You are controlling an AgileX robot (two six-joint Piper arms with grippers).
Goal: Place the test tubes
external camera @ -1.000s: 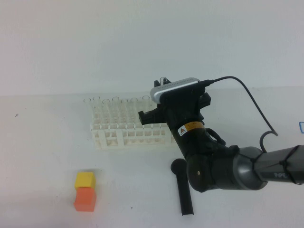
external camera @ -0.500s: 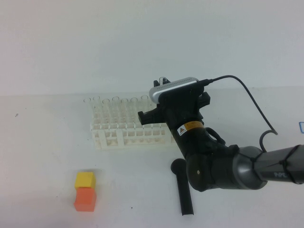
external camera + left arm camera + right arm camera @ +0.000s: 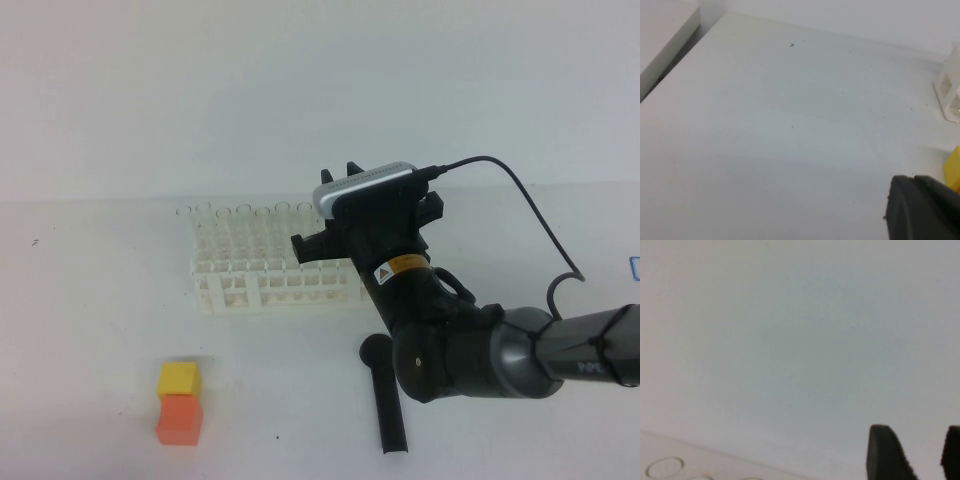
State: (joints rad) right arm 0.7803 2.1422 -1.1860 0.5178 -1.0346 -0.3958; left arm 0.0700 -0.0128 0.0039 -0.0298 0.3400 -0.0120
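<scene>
Over the right end of the rack [image 3: 275, 265], note the right gripper [image 3: 347, 172], clearly nearer, fingers spread on nothing, upright test tubes [image 3: 243, 215] just leftward and below; find the left gripper [image 3: 922, 210] low over the table [image 3: 790, 125].

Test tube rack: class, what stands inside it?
Clear test tubes stand along the rack's back. The right arm hides its right end, right gripper open above; left gripper hangs near the yellow block.

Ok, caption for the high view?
Right gripper open, raised at the white tube rack's right end; left gripper out of frame; yellow block and orange block in front.
</scene>
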